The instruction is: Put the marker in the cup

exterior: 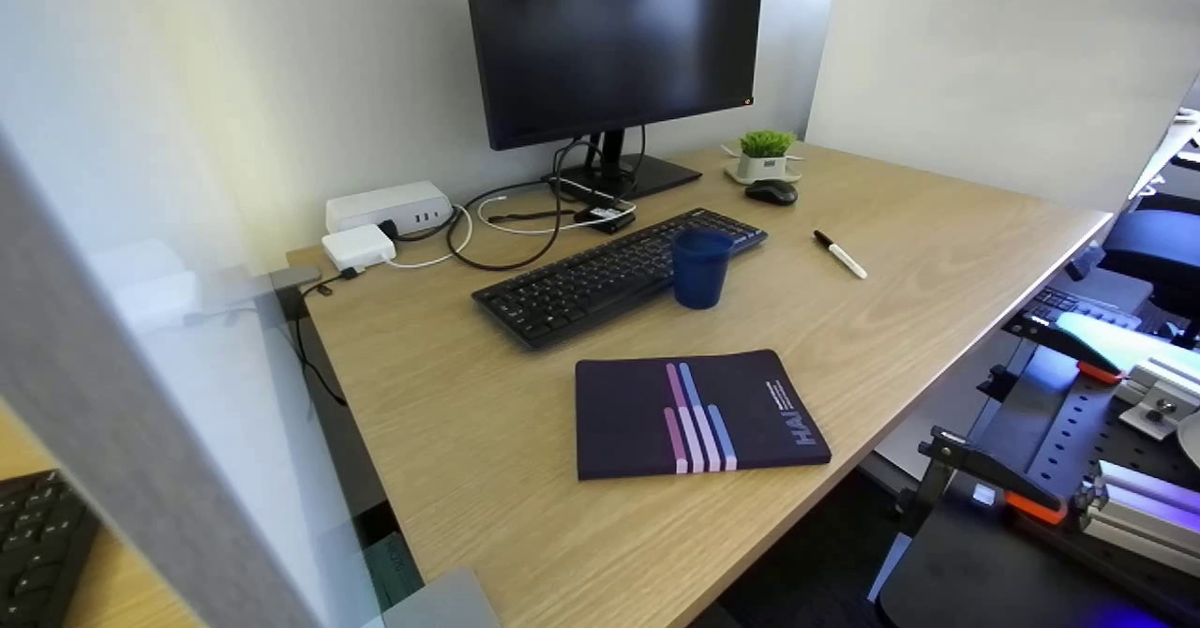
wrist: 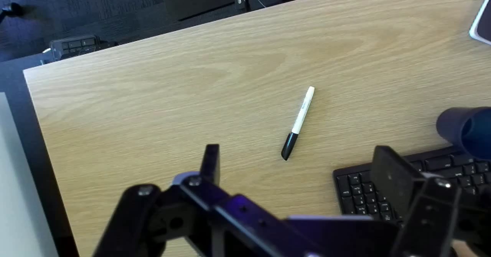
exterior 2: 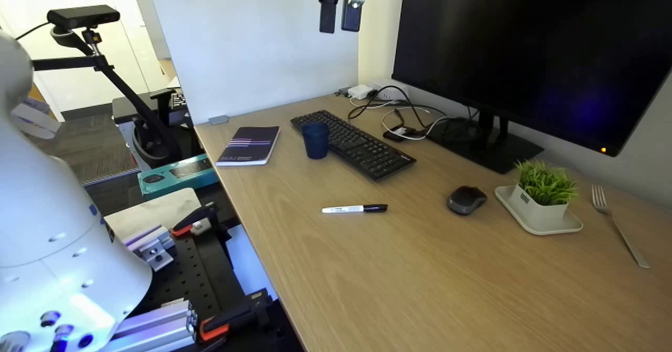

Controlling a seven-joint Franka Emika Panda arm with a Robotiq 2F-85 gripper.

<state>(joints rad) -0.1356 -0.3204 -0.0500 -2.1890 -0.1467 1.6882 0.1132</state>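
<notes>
**Fingers (wrist: 393,180) spread and holding nothing, marker (wrist: 301,117) yet to be picked up**

The fingers stand apart with nothing between them, well above the surface (exterior 2: 399,289) in both exterior views. In the wrist view the marker lies ahead of their tips, sideways between the two, its dark cap end toward them and its white body leading away. Farther out, past the finger that overlaps the keyboard (wrist: 360,191) in that view, the cup (exterior 2: 316,142) stands upright just beside the keyboard; whether they touch I cannot tell. Outermost is a dark notebook (exterior 2: 249,146), only its corner showing in the wrist view.

The step in hand looks to be the approach to the marker, with no grasp made yet. The next move seems to call for bringing the fingers down and forward until one stands on each side of the white body. The marker runs roughly across their closing line, so a slight turn should do. After that, it would need lifting and tipping on end over the cup.
</notes>
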